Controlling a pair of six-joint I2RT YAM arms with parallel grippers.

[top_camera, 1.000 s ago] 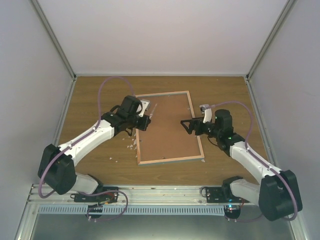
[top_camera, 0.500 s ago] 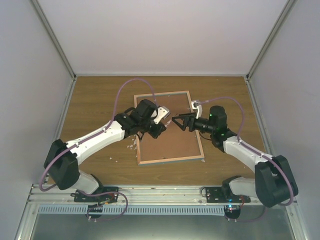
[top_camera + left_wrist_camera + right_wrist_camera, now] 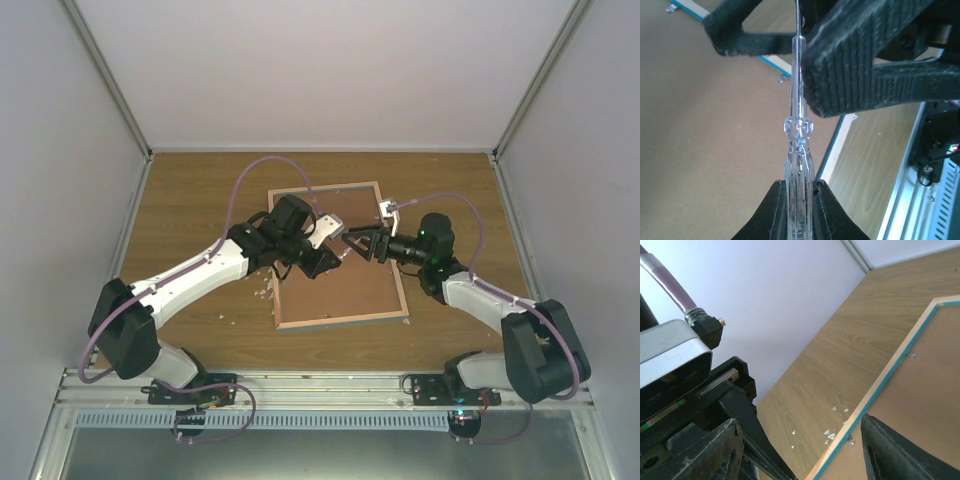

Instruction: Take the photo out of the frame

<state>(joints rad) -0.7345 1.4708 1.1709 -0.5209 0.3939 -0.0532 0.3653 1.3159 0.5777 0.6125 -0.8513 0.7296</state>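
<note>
The frame (image 3: pixel 345 290) lies face down in the middle of the table, showing brown fibreboard (image 3: pixel 705 140) and a pale wood rim with a turquoise edge (image 3: pixel 890 375). The photo is hidden. My left gripper (image 3: pixel 325 260) hovers over the frame, shut on a clear-handled screwdriver (image 3: pixel 799 150). Its thin metal shaft points at my right gripper (image 3: pixel 355 243). In the left wrist view the shaft runs between the right gripper's black fingers (image 3: pixel 860 65). The right gripper (image 3: pixel 800 455) is open and empty, high above the frame, facing the left gripper.
Small white chips (image 3: pixel 832 432) lie on the wooden table (image 3: pixel 200 200) beside the frame's left edge. Small metal clips (image 3: pixel 910 354) sit along the frame's rim. Grey walls close off the left, back and right. A metal rail (image 3: pixel 320 385) runs along the near edge.
Both grippers have moved inward over the frame. The left came right with the screwdriver, the right came left, and their tips now meet above the fibreboard.
</note>
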